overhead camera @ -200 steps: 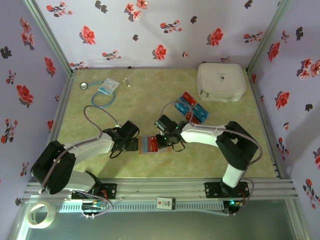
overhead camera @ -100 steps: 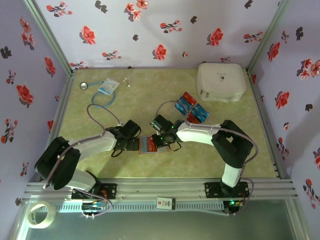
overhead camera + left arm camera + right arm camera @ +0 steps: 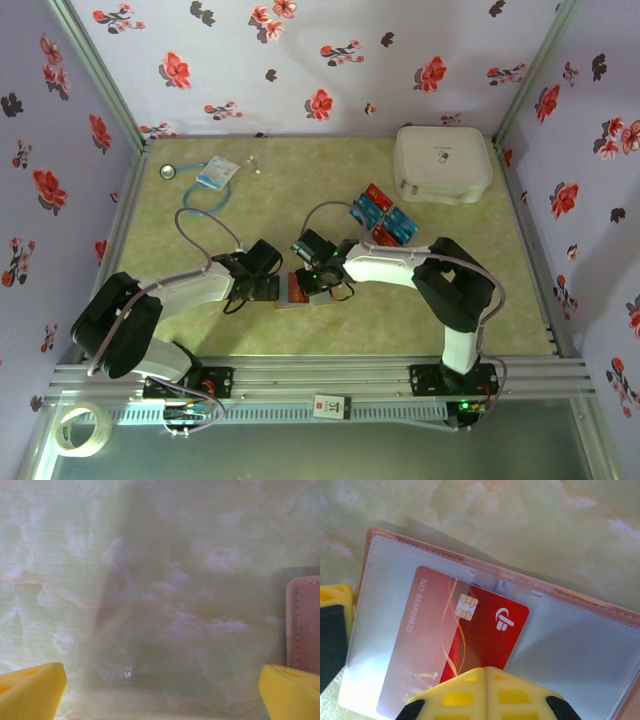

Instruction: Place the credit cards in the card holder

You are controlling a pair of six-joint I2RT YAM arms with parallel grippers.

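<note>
progress: right gripper (image 3: pixel 486 680) has moved left in the last second and now sits over the open card holder (image 3: pixel 570 597). jaws shut, empty, over a red card (image 3: pixel 475 630), about half under the clear pocket film, so insertion looks started, not seated. left gripper (image 3: pixel 160 692) spread wide, empty, just beside the holder's left edge. remaining cards (image 3: pixel 383 218) well apart, near white case (image 3: pixel 442 163). film lip may snag.

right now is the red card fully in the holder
Partly in: red card has number end under the clear pocket of the card holder, logo end bare.
</note>
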